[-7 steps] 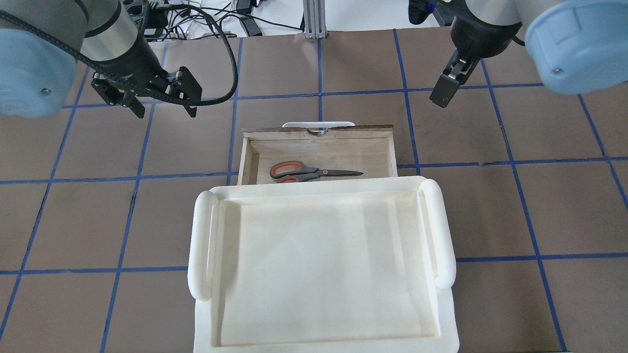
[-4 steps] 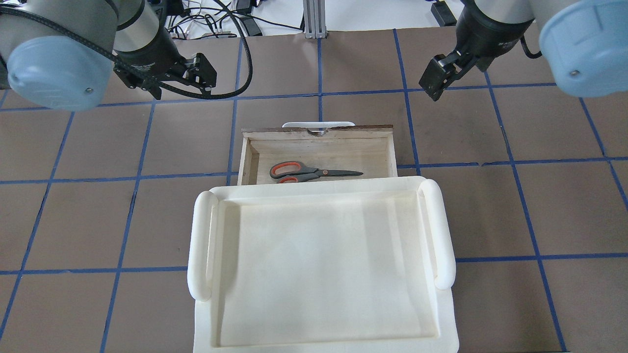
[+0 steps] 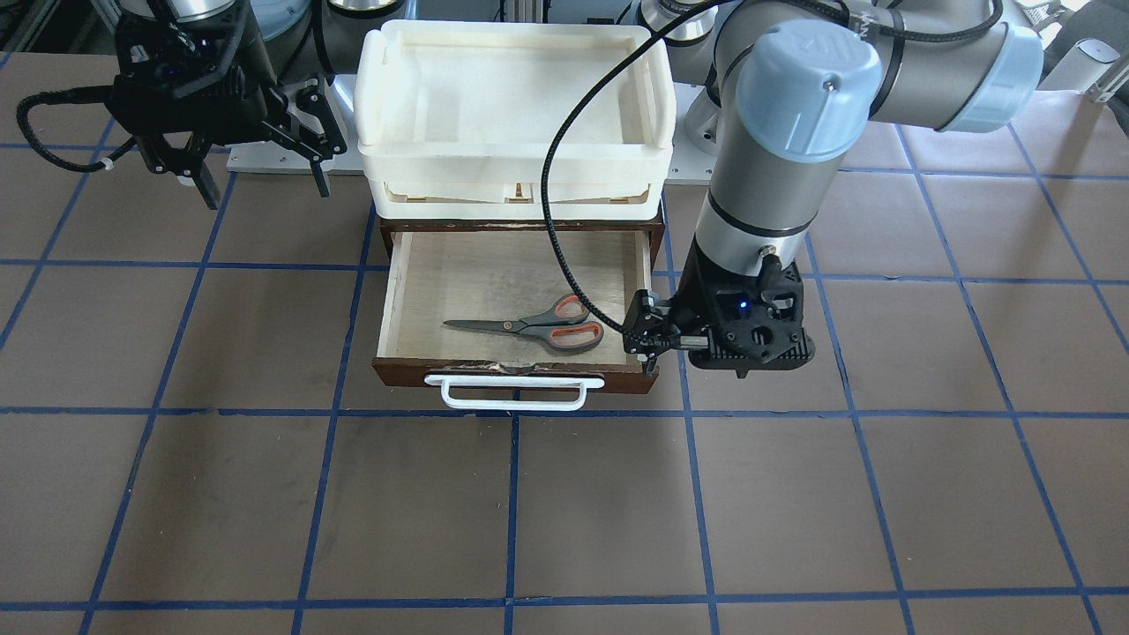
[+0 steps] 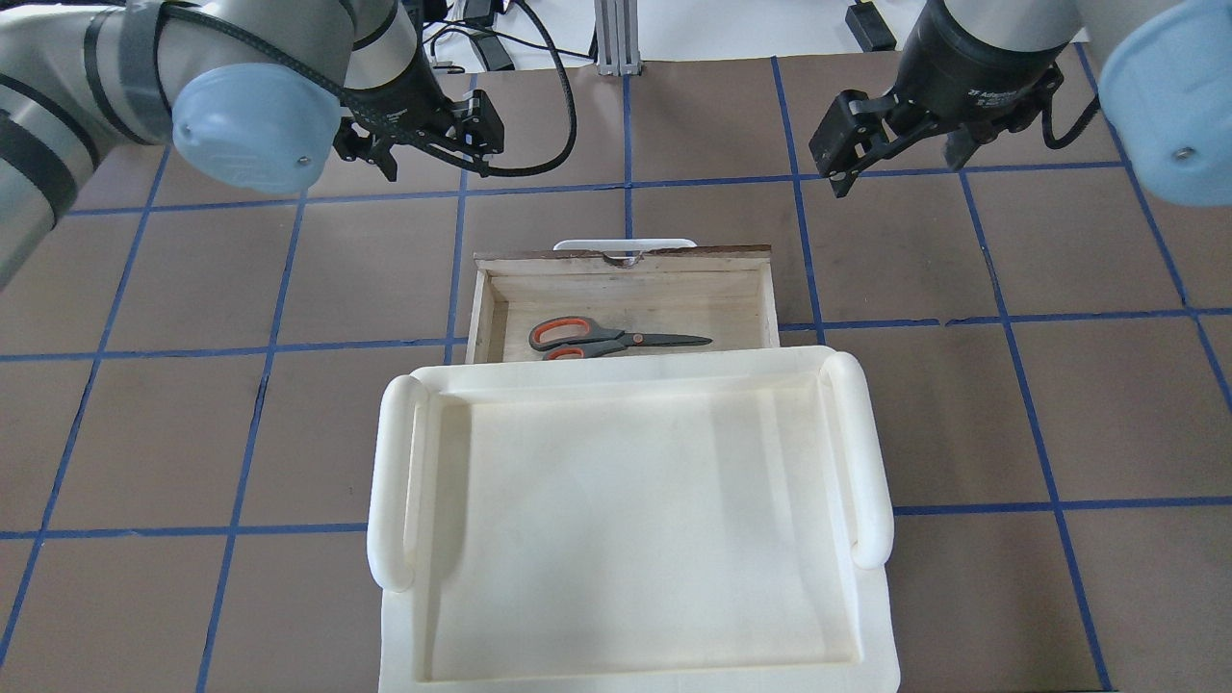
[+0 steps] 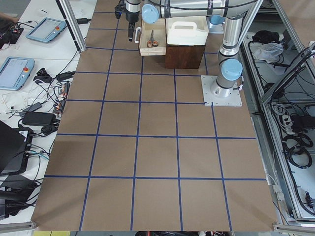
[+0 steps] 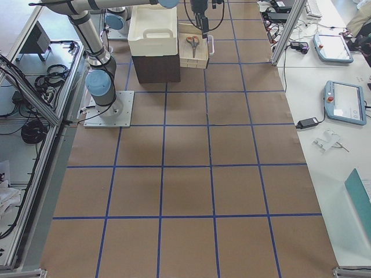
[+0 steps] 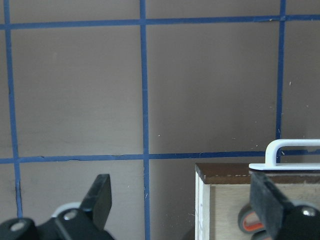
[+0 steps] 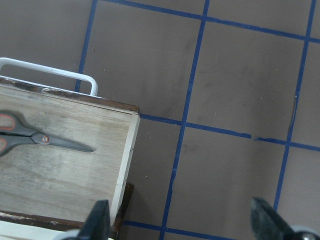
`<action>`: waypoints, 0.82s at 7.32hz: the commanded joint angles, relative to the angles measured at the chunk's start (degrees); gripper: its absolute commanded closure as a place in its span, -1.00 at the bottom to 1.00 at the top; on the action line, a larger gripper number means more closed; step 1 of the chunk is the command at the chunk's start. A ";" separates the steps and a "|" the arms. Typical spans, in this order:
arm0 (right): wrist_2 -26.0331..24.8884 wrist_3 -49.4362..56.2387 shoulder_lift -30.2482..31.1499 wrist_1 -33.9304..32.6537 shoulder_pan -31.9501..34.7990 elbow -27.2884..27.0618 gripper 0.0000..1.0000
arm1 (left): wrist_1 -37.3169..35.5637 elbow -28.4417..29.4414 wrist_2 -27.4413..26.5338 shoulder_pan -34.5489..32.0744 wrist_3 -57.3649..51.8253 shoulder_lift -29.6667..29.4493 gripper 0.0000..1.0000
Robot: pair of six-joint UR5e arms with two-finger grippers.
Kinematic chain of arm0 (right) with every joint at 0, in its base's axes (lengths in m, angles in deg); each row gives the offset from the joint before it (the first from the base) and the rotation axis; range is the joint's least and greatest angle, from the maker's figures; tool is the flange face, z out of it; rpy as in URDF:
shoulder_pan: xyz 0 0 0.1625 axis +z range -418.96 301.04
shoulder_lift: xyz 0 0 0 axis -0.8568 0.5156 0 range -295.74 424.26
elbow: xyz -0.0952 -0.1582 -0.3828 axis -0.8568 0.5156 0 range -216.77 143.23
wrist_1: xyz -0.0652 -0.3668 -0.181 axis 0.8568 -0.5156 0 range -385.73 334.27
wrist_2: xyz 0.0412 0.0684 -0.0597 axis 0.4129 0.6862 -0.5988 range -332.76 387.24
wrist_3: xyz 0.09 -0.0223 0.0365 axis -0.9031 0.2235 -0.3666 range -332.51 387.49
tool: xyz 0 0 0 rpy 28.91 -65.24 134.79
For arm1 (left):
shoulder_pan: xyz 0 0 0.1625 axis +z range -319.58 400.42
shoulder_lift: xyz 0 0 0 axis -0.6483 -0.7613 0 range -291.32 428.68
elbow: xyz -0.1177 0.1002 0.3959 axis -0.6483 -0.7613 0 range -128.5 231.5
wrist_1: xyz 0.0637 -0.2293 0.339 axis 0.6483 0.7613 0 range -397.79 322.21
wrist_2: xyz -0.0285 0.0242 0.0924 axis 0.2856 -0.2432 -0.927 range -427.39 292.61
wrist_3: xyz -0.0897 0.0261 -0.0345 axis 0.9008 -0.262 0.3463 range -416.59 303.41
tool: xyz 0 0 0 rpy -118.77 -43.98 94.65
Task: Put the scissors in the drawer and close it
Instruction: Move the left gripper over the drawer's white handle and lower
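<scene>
The scissors point(image 4: 616, 338) lie flat inside the open drawer point(image 4: 693, 254), grey handles toward the view's left; they also show in the front view point(image 3: 540, 328). The drawer's white bar handle point(image 3: 514, 393) faces away from the robot. My left gripper point(image 4: 433, 149) is open and empty, hovering past the drawer's front left corner; its wrist view shows that corner point(image 7: 225, 172) and the handle point(image 7: 292, 146). My right gripper point(image 4: 895, 154) is open and empty, beyond the drawer's front right corner; its wrist view shows the scissors point(image 8: 47, 140) in the drawer.
A cream plastic tray point(image 4: 871, 452) sits on top of the dark brown cabinet point(image 5: 184, 56) that holds the drawer. The brown table mat carries a blue tape grid point(image 4: 797, 183). Cables lie beyond the far table edge point(image 4: 462, 38).
My left gripper has moved to the right and farther out, toward the drawer's front left. My right gripper has turned at the wrist and shifted slightly left. Scissors and drawer have not moved.
</scene>
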 commanded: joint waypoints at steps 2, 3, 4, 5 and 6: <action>-0.55 -4.37 0.77 1.50 0.00 0.00 -1.00 | -1.15 4.94 -1.42 -4.55 8.75 -7.74 -1.00; -0.64 -4.46 0.95 2.38 0.00 0.00 -1.00 | -2.29 5.74 -1.42 -5.43 11.99 -9.85 -1.00; -0.21 -4.37 0.95 2.47 0.00 0.00 -1.00 | -4.82 5.75 -1.42 -6.31 15.07 -11.96 -1.00; -0.12 -4.29 1.04 2.56 -0.08 0.00 -1.00 | -6.50 5.75 -1.42 -7.54 17.01 -13.98 -1.00; -0.12 -3.68 0.95 2.47 -0.08 0.00 -1.00 | -6.78 5.84 -1.33 -8.25 17.99 -15.31 -1.00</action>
